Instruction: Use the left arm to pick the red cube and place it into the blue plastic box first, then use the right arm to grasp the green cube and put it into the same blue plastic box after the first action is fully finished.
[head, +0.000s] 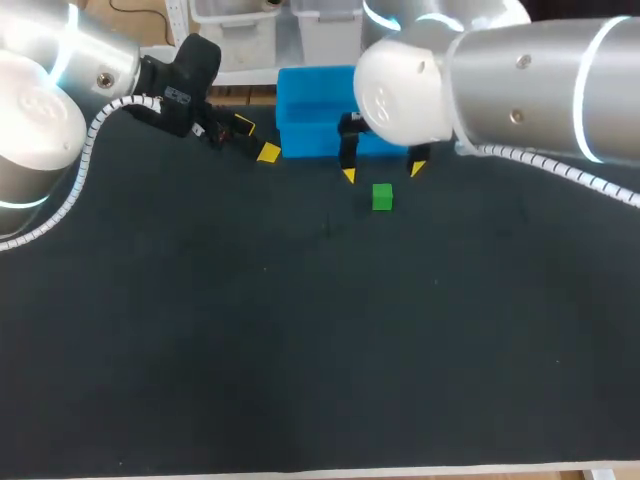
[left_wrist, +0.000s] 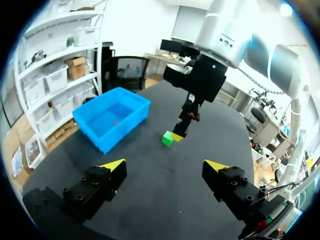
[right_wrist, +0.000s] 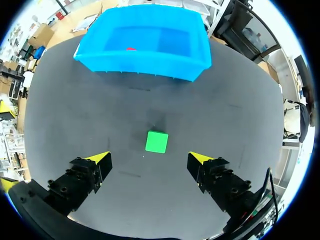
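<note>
The red cube (right_wrist: 130, 49) lies inside the blue plastic box (right_wrist: 145, 67), also seen as a small red spot (left_wrist: 116, 123) in the left wrist view. The green cube (head: 382, 196) sits on the black table just in front of the box (head: 300, 140). My right gripper (head: 383, 171) hangs open over the green cube (right_wrist: 156, 141), which lies just ahead of the gap between its fingers, touching neither; the right gripper (right_wrist: 149, 158) holds nothing. My left gripper (head: 256, 140) stands open and empty to the left of the box (left_wrist: 117, 139). The left gripper (left_wrist: 165, 166) faces the green cube (left_wrist: 167, 138).
The black table top (head: 300, 340) stretches wide toward the near edge. The blue box stands at the far edge. My right arm's wrist (left_wrist: 200, 80) rises above the green cube in the left wrist view.
</note>
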